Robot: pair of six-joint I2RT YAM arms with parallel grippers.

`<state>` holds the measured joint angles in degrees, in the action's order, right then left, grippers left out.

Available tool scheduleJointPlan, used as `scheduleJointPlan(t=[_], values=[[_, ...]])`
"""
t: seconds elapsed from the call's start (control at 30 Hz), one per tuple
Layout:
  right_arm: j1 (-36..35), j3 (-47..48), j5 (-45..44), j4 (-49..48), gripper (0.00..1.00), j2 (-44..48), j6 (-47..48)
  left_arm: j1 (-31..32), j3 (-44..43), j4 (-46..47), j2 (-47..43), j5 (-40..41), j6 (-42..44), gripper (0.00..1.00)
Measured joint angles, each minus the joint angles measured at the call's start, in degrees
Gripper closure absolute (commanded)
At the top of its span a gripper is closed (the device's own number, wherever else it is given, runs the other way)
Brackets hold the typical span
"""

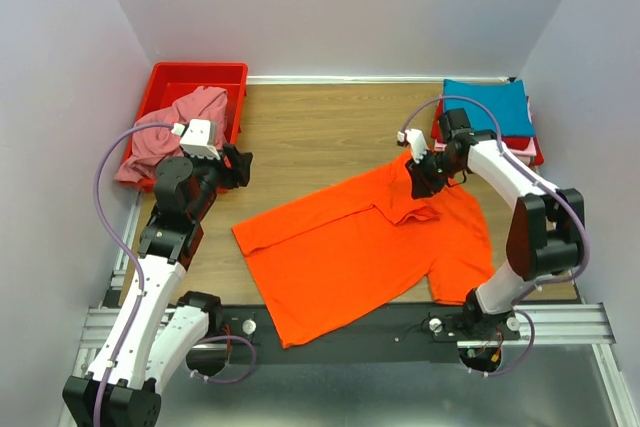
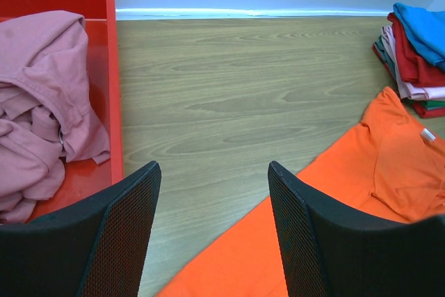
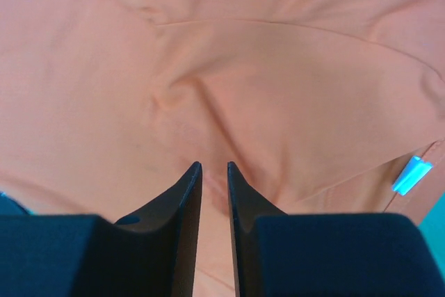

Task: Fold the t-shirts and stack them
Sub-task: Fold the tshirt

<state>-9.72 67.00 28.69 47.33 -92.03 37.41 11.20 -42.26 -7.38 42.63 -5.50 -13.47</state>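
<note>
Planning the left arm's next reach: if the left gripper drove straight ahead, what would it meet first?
Probably the white back wall, beyond the bare wooden tabletop between the red plastic bin and the bright orange t-shirt; the open left gripper looks clear of both, though depth is unclear.

A robot lab's test cell: blank white walls (image 1: 350,7) box in a wood-grain desk (image 1: 320,137) (three sides), arms (image 1: 150,287) bolted to an aluminium rail (image 1: 590,322) at 6 o'clock.

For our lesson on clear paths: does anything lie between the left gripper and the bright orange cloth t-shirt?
Nothing visible does. Only bare wooden tabletop lies between the left gripper and the bright orange cloth t-shirt.
</note>
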Motion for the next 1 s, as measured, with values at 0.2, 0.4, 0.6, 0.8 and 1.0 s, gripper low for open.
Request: scheduleJointPlan(t=[0.2,0.4,0.6,0.8,1.0], values=[[0.00,1.18,-3.98,-2.27,0.77,-6.43,-1.27,0.00,0.00,0.00,0.00,0.00,0.00,0.29],[-0.07,-1.29,-5.97,-3.02,0.80,-7.56,-1.31,0.00,0.00,0.00,0.00,0.00,0.00,0.29],[-2.23,-7.78,-6.08,-2.86,0.81,-4.90,-0.87,0.00,0.00,0.00,0.02,-0.02,0.00,0.29],[-4.31,-11.28,-5.97,-2.58,0.81,-1.92,-0.87,0.00,0.00,0.00,0.02,-0.02,0.00,0.29],[-4.33,-11.39,-5.99,-2.60,0.81,-1.22,-0.90,0.00,0.02,0.00,0.02,-0.02,0.00,0.29]])
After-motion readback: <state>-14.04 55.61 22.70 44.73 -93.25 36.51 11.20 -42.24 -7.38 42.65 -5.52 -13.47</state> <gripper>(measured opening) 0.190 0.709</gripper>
